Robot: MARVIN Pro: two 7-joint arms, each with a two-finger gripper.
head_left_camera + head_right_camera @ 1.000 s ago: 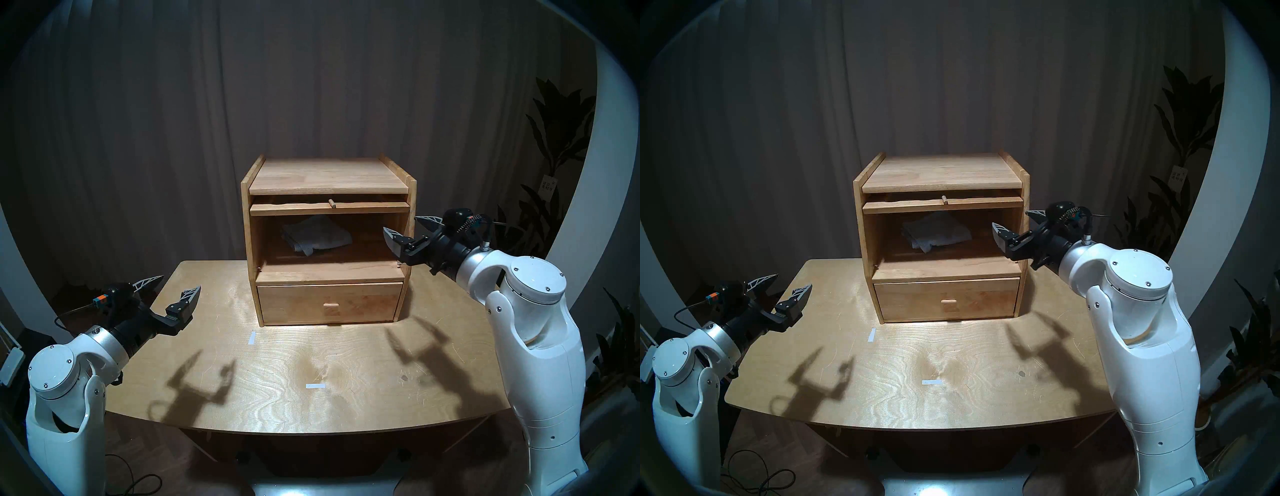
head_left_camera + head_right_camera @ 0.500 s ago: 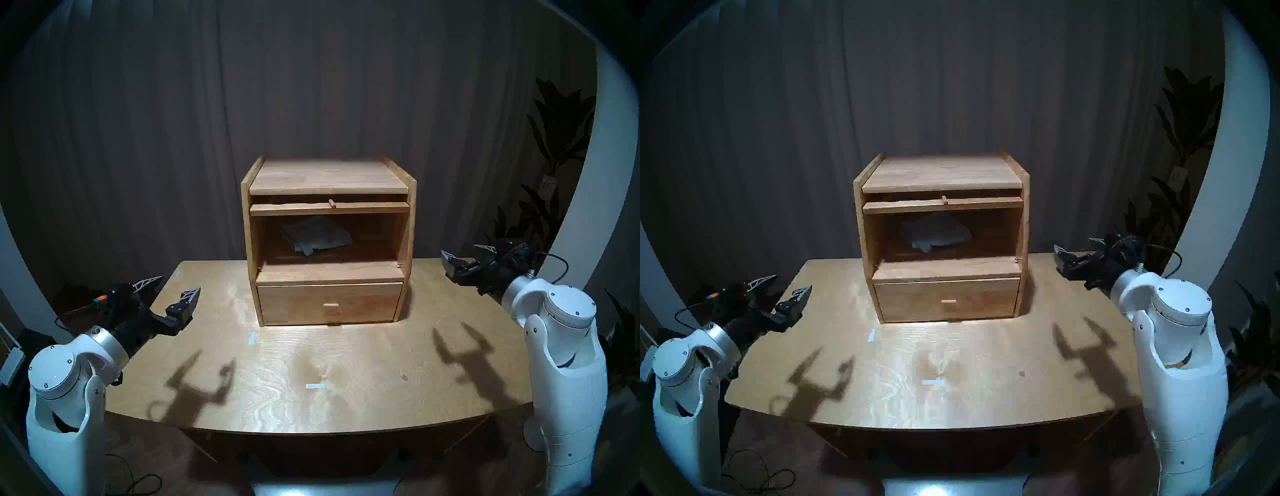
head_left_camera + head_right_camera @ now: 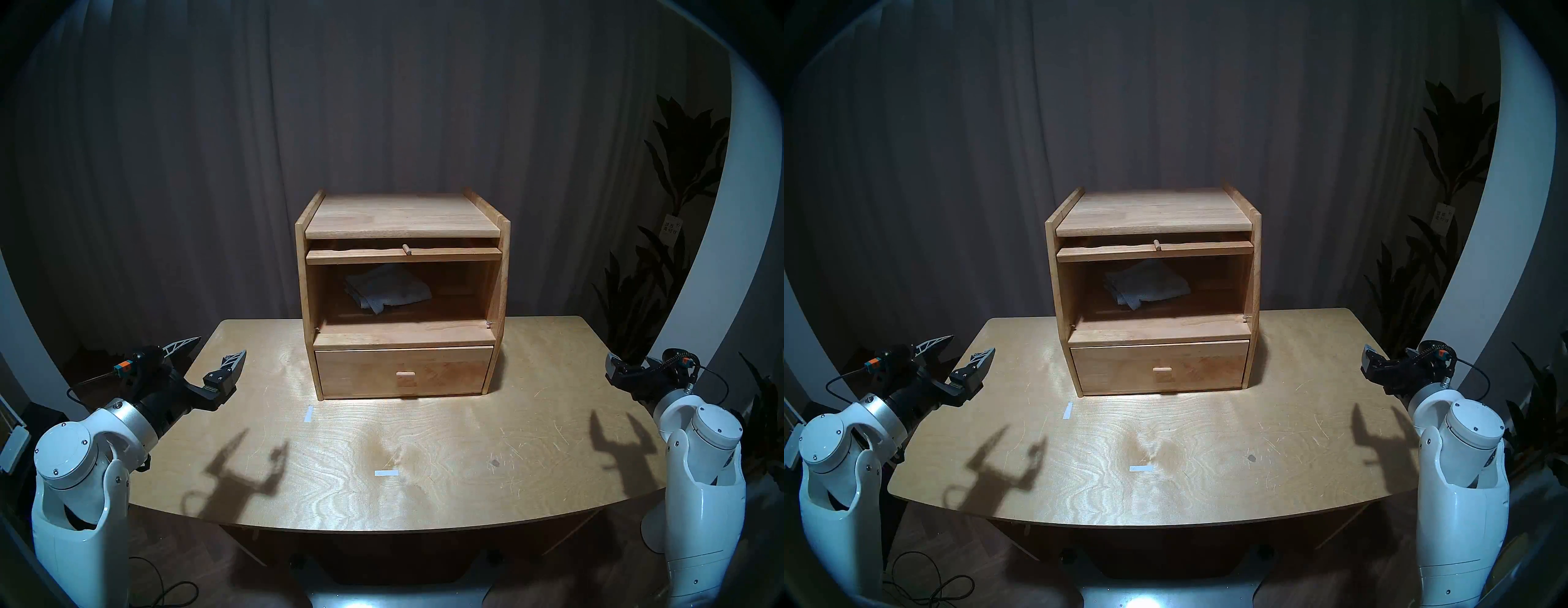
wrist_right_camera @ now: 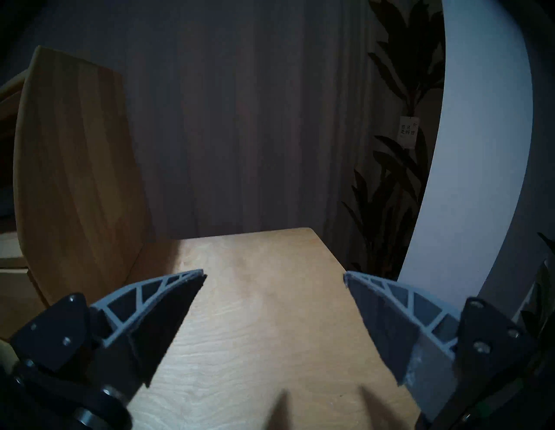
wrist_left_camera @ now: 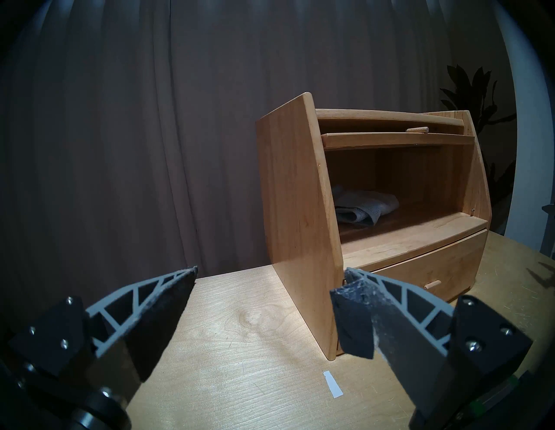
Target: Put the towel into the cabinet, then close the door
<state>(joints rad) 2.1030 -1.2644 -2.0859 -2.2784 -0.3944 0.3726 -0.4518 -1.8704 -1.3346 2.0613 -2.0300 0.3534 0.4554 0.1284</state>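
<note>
The light-wood cabinet [image 3: 504, 271] stands at the back middle of the table. The light-blue towel [image 3: 388, 288] lies crumpled inside its upper compartment, left of centre; it also shows in the left wrist view [image 5: 366, 204]. The door [image 3: 360, 256] is raised flat under the cabinet top, with its peg knob [image 3: 407, 249] pointing forward, so the compartment is open. My left gripper [image 3: 221, 346] is open and empty over the table's left edge. My right gripper [image 3: 632, 365] is open and empty at the table's right edge, well apart from the cabinet [image 4: 75, 165].
The drawer [image 3: 403, 371] below the compartment is shut. Two white tape marks [image 3: 308, 414] [image 3: 387, 472] lie on the table [image 3: 424, 424]. A dark curtain hangs behind. Potted plants [image 3: 679, 191] stand at the right, beyond the table.
My right arm has pulled back from the cabinet's right front, moving down and to the right to the table's edge. The left arm, towel and door have not moved.
</note>
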